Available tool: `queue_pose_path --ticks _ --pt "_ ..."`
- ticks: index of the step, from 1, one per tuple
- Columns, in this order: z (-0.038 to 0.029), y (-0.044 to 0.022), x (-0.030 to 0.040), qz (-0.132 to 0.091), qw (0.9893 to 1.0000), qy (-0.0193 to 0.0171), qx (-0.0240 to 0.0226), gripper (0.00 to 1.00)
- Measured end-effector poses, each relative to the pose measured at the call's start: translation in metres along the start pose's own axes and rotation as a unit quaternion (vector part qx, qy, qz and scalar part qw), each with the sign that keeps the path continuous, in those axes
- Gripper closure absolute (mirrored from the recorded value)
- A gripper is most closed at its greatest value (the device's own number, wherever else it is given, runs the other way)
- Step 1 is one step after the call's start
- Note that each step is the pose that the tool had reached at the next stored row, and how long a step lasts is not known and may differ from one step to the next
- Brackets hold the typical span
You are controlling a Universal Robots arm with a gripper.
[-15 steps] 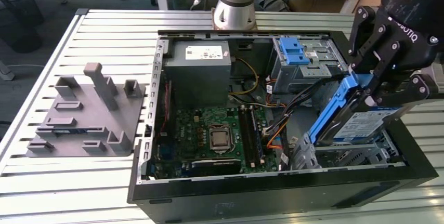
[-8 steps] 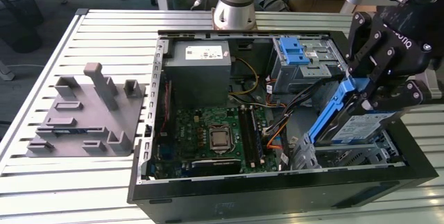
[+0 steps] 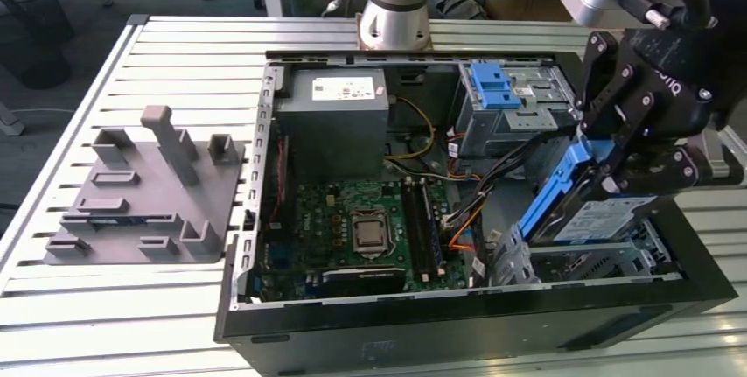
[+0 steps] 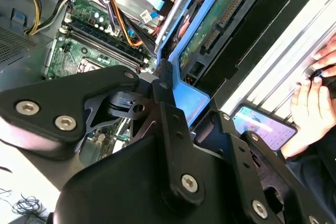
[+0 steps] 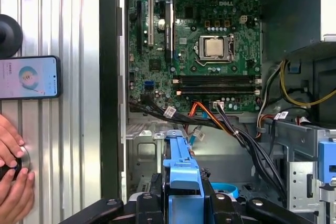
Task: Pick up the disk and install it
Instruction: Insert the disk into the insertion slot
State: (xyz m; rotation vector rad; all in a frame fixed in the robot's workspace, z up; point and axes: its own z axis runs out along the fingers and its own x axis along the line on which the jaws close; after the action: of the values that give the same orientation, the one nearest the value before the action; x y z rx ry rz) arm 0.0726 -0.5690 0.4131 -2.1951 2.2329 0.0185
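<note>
At the exterior view's right, the gripper [image 3: 622,174] pinches the blue-framed disk [image 3: 593,218] — tilted — just over the metal cage [image 3: 601,263] of the computer case [image 3: 443,324].

Your gripper [image 5: 184,208] clamps the disk [image 5: 181,163] edge-on over the case [image 5: 107,77], motherboard [image 5: 194,61] beyond. A phone [image 5: 29,77] and hand [image 5: 13,182] on the table [image 5: 79,119].

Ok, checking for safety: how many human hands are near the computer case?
2. Both lie on the slatted table just outside the case wall, by the phone: one hand nearer the phone, the other hand beside it. Others may be out of frame.
</note>
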Motion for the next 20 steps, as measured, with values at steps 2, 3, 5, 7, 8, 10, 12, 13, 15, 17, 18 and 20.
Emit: queue_pose_path --ticks 2,3,5,7,8,10,12,13,15,17,18,20 --pt "0.0024 -0.0001 0.0001 0.0 1.0 0.0001 -0.0002 0.64" --pt "0.0038 -0.0001 0.0001 0.0 1.0 0.0 -0.0002 0.64" --pt "0.0063 -0.0003 0.0003 0.0 1.0 0.0001 -0.0004 0.64" --pt "0.0091 -0.0004 0.0004 0.0 1.0 0.0001 -0.0005 0.64" --pt "0.0102 -0.0004 0.0004 0.0 1.0 0.0 -0.0006 0.64" --pt "0.0108 -0.0004 0.0004 0.0 1.0 0.0001 -0.0007 0.64" --pt "0.0108 -0.0004 0.0004 0.0 1.0 0.0002 -0.0007 0.64" --pt "0.0109 -0.0005 0.0004 0.0 1.0 0.0001 -0.0007 0.64" --pt "0.011 -0.0005 0.0004 0.0 1.0 0.0001 -0.0007 0.64" --pt "0.0124 -0.0004 0.0005 0.0 1.0 -0.0002 -0.0007 0.64" --pt "0.0135 -0.0004 0.0007 0.0 1.0 -0.0001 -0.0007 0.64" --pt "0.0166 -0.0004 0.0008 0.0 1.0 0.0 -0.0007 0.64"
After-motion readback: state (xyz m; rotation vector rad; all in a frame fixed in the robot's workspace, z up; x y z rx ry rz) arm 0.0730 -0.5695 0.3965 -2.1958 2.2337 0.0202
